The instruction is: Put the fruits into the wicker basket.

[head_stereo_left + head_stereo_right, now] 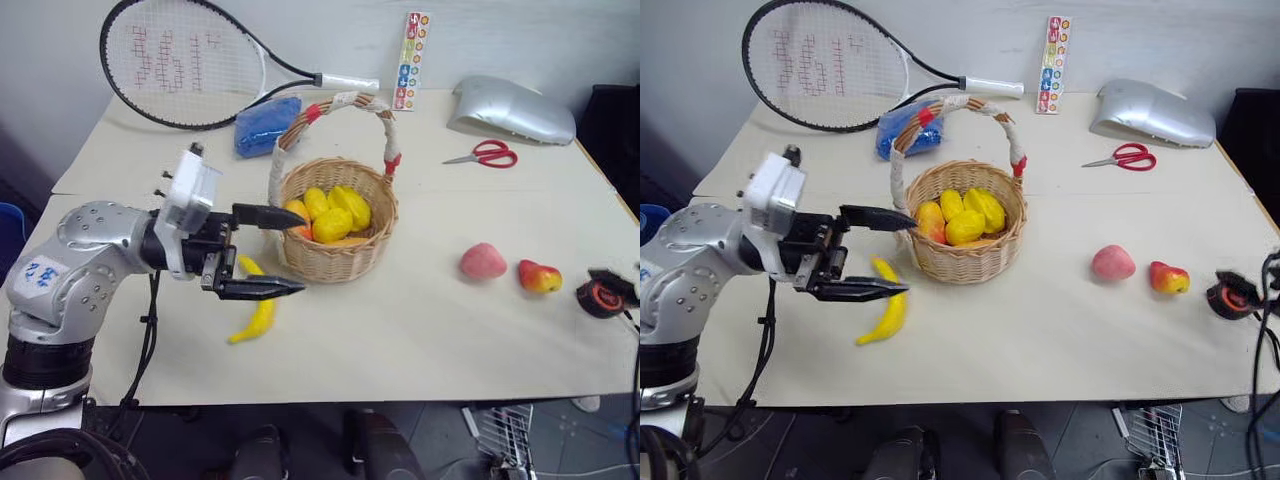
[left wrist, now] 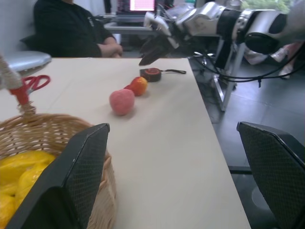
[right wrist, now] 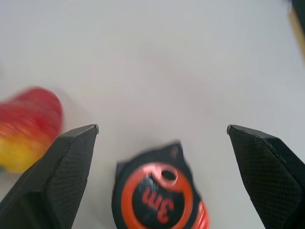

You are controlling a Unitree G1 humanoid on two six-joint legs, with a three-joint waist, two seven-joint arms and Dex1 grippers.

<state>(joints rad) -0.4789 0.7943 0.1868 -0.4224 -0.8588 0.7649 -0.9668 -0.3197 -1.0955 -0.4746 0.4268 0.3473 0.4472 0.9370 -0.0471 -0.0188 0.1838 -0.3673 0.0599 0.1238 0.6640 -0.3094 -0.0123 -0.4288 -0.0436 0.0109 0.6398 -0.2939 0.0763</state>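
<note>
Hovering beside the round tan wicker basket (image 1: pixel 340 225) with its cloth-wrapped arched handle, the left pincer (image 1: pixel 275 252) is standing wide open and empty, its upper finger reaching the basket's near rim and its lower finger hanging over the curved yellow banana (image 1: pixel 257 310), which is lying on the cream worktop (image 1: pixel 400 330) just beside the basket. Yellow fruit pieces are already resting inside the basket.

The right pincer (image 3: pixel 162 138) is also standing wide open and gripping nothing; in the right wrist view it is straddling the orange-and-black tape measure (image 3: pixel 159 193), with the small red-and-yellow fruit (image 3: pixel 26 129) just off to one side. That fruit (image 1: pixel 540 277) is sitting between the rounded pink peach-like fruit (image 1: pixel 483 261) and the tape measure (image 1: pixel 603 295), near the worktop's right edge.

The step in hand appears to be lining up the right pincer on a fruit. To do it well:

- The pincer is centring on the tape measure, which is not a fruit; shifting it towards the red-and-yellow fruit before descending is advisable.
- Keeping the fingers clear of the tape measure avoids dragging it along.
- Closing gently across the fruit's widest part reduces the chance of it rolling off the nearby edge.
</note>
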